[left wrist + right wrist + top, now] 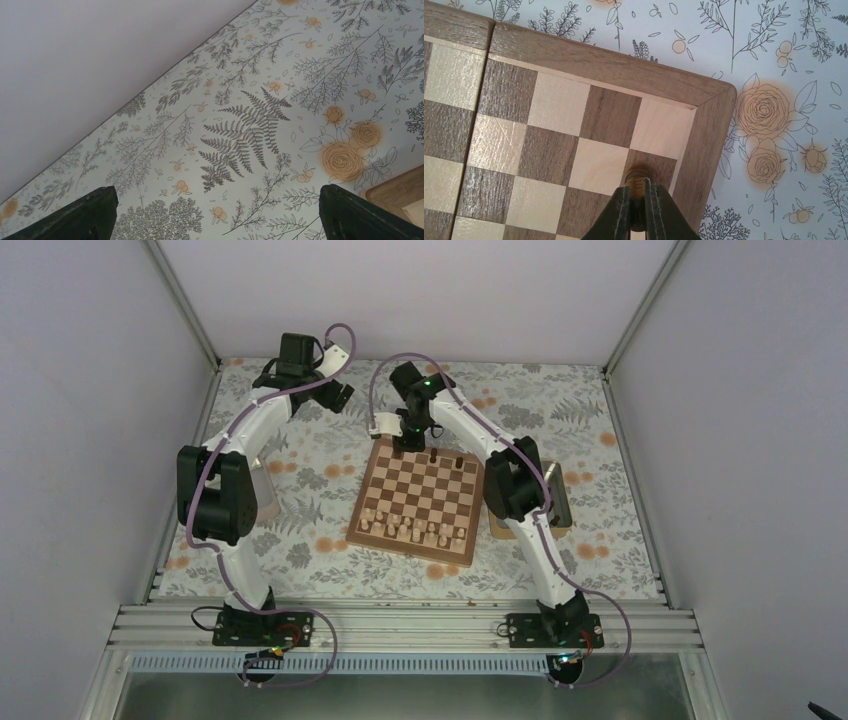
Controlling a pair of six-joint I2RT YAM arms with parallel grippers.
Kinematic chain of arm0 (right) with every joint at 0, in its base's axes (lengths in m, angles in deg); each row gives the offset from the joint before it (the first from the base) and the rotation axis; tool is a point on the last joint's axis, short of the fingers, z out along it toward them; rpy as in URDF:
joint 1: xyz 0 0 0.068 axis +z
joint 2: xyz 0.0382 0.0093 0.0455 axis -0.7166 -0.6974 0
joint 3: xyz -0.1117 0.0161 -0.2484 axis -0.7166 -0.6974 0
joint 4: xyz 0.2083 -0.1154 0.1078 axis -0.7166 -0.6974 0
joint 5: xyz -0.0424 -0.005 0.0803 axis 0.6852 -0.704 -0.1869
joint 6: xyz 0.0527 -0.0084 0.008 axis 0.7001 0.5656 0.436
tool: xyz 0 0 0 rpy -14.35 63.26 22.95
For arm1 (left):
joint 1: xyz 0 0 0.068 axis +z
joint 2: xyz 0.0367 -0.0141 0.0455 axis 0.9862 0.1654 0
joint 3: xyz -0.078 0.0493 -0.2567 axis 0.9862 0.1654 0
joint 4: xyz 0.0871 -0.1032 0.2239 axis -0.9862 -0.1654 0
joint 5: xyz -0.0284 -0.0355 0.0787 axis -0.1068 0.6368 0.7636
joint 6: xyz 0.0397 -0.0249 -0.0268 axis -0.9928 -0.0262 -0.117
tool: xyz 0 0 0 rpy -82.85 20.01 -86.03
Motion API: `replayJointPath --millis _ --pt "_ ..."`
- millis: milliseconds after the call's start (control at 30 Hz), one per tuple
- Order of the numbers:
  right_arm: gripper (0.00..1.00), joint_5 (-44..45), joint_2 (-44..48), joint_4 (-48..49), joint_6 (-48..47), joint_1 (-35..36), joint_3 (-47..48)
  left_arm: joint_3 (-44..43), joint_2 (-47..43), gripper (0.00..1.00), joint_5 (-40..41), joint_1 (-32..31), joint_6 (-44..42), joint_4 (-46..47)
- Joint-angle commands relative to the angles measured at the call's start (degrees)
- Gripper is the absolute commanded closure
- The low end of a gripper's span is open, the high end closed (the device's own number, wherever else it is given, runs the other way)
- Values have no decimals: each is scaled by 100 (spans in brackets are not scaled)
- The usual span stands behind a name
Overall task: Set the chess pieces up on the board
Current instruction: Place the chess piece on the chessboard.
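One dark brown chessman (636,176) sits pinched in my right gripper (637,190). The fingers are drawn in narrow around it, so only its rounded, turned top shows between the dark pads. It is over a dark square at the edge of the board (599,62), the square next to the pale corner one. I cannot tell whether its foot touches the wood. Seen from above, this is the board's far left corner.

The board is chequered in light and dark brown, with the grain plain to see. It has a brown border mitred at the corner and a seam running across it.

Two more dark chessmen (432,454) stand apart from each other along the far side, to the right of my grip. The pale chessmen (415,530) fill the near rows in a close line.

A tan-rimmed tray (558,508) lies just beside the board's right edge. My right arm crosses over most of it, so I cannot tell what it holds.

My left gripper (215,220) is spread wide and holds nothing. Its two dark fingertips sit at the outer corners of its own view, with only the flowered cloth (245,130) between them. It is near the back wall, well apart from the board.
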Motion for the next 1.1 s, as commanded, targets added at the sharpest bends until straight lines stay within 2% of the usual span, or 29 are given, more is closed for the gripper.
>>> replayJointPath --millis 0,267,633,767,1067 --pt "96 26 -105 35 -93 44 -56 -32 -131 0 -121 -31 -15 -38" --pt "94 40 -108 34 -112 5 -105 -24 -127 0 -137 -29 -15 -40" --pt "84 139 19 215 -63 -7 -250 -47 -89 0 -176 -29 -31 -75" --pt "76 112 64 263 -71 -9 -287 -40 -88 0 -173 -34 -33 -75" --pt "69 29 486 263 -23 -13 -321 -48 -89 0 -153 -31 -41 -82"
